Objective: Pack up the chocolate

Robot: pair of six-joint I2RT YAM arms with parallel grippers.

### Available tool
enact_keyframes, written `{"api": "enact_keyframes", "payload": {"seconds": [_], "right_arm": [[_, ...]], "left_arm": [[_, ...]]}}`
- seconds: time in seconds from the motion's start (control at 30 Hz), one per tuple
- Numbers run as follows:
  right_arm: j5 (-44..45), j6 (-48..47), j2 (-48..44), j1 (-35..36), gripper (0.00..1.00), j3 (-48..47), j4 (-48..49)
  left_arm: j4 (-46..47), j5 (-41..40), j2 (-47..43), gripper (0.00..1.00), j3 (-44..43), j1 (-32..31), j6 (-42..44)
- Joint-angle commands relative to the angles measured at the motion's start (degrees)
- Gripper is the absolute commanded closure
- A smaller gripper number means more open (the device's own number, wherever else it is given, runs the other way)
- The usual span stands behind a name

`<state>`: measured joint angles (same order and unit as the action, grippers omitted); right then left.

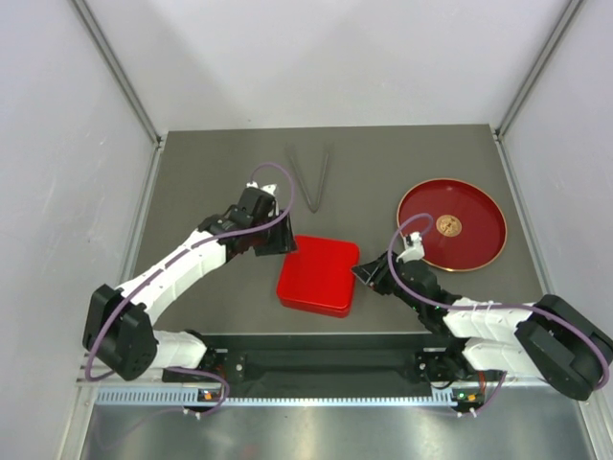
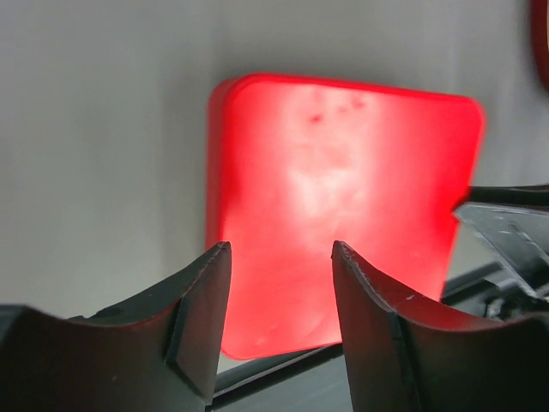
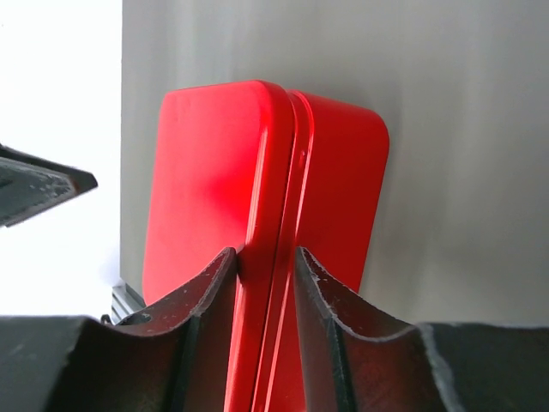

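Note:
A closed red square box lies mid-table, its flat lid seated on the tray. The chocolate is hidden from view. My right gripper is shut on the box's right edge, one finger on the lid side and one on the tray side; the top view shows this gripper at that edge. My left gripper is open and holds nothing. It hovers by the box's far left corner, apart from the lid.
A round red plate sits at the right, with a small tan-brown round spot near its middle; I cannot tell what the spot is. Dark V-shaped tongs lie at the back. The table's near edge runs just below the box.

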<state>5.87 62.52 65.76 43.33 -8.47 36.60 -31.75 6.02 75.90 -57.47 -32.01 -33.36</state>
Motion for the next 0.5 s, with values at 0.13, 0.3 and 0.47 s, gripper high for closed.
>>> {"api": "enact_keyframes", "payload": {"seconds": [0.13,0.3,0.47], "right_arm": [[-2.0,-3.2,0.0,1.1,0.65,-1.6,-8.1],[-2.1,-3.5,-0.8,1.3,0.61,-1.7,-8.0],[-2.7,-3.7,-0.2,1.3,0.55,-2.6,-7.8]], "left_arm": [[-2.4,-6.6,-10.5,0.42,9.9,0.3,-3.4],[8.2,4.3,-12.6,0.41,15.8,0.4,-4.1],[9.9,6.2,-6.6,0.42,15.3,0.4,-4.5]]}}
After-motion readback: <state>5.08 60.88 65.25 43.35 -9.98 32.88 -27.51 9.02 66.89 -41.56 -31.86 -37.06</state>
